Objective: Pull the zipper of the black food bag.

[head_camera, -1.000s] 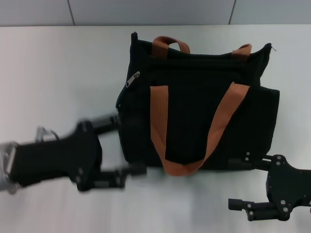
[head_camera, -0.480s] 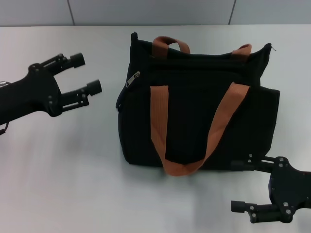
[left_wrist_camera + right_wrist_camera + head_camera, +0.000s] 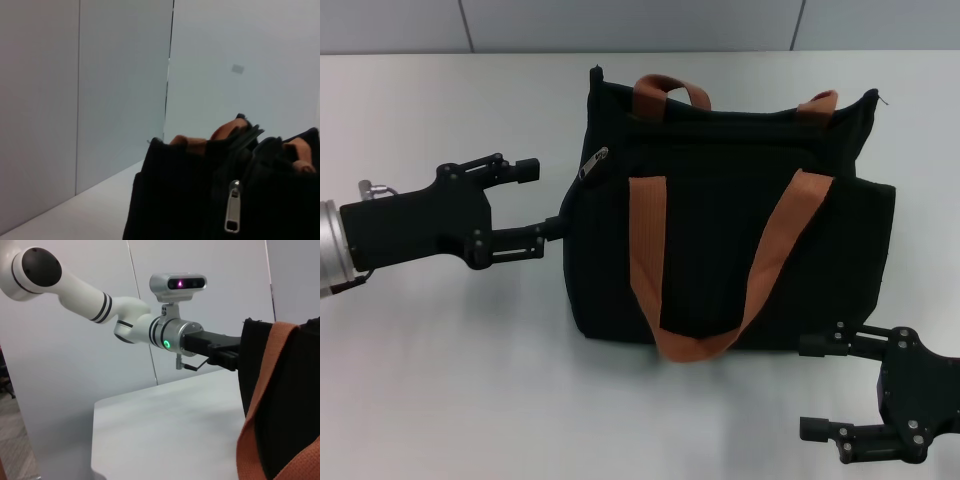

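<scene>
**Left claw lined up at the bag's end, zipper not yet taken**

On the pale grey counter (image 3: 440,380) sits the large boxy black fabric food bag (image 3: 720,250) with its two orange-brown webbing handles (image 3: 775,245), one draped down the front panel and one standing at the far top edge. The small silver metal zipper pull tab (image 3: 593,162) hangs at the bag's upper corner on the robot's left side; in the left wrist view it shows plainly as a dangling tab (image 3: 232,214) on the black zip line.

The left claw (image 3: 535,200) hovers just beside that end of the bag, released, with its two fingers spread. The lower fingertip sits at the bag's side wall, though whether it touches the fabric is hard to say from this angle. The tab lies a little beyond the upper fingertip, not between the fingers.

The right claw (image 3: 817,388) rests low near the bag's front corner on the robot's right, also released and holding nothing, apparently parked.

The step in hand looks like the approach to the grasp. Next, the left claw would need to advance slightly so the tab falls between its fingers, clench on it, then draw it along the zip line across the bag's top. The tab is thin and swings freely, so a slightly off closure could pinch fabric instead.
</scene>
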Robot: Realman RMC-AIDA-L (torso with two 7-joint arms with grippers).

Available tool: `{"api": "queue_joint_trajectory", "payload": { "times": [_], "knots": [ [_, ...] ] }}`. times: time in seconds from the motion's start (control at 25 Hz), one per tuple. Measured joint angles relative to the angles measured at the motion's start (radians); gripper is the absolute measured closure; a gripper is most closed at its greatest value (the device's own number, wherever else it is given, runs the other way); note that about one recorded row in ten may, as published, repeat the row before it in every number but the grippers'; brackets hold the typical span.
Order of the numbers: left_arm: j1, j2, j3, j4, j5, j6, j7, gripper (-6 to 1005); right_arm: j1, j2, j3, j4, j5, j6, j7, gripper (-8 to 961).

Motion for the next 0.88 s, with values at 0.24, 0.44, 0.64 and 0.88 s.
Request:
{"api": "queue_joint_trajectory", "payload": {
  "times": [0.24,0.44,0.64,0.88],
  "knots": [
    [-0.034,-0.015,0.027,0.001,0.001,-0.067,0.004,263,-0.005,0.000,0.004,0.000,0.000,0.000,0.000,141],
    [-0.065,-0.040,0.057,0.002,0.001,-0.139,0.006,270,-0.007,0.000,0.005,0.002,0.000,0.000,0.000,141],
    [-0.070,-0.054,0.064,0.018,0.001,-0.187,0.016,278,-0.007,0.000,0.006,0.003,0.000,0.000,0.000,141],
    [-0.041,-0.058,0.030,0.050,-0.029,-0.143,0.013,287,-0.007,0.003,0.007,0.002,0.000,0.000,0.000,141]
  ]
}}
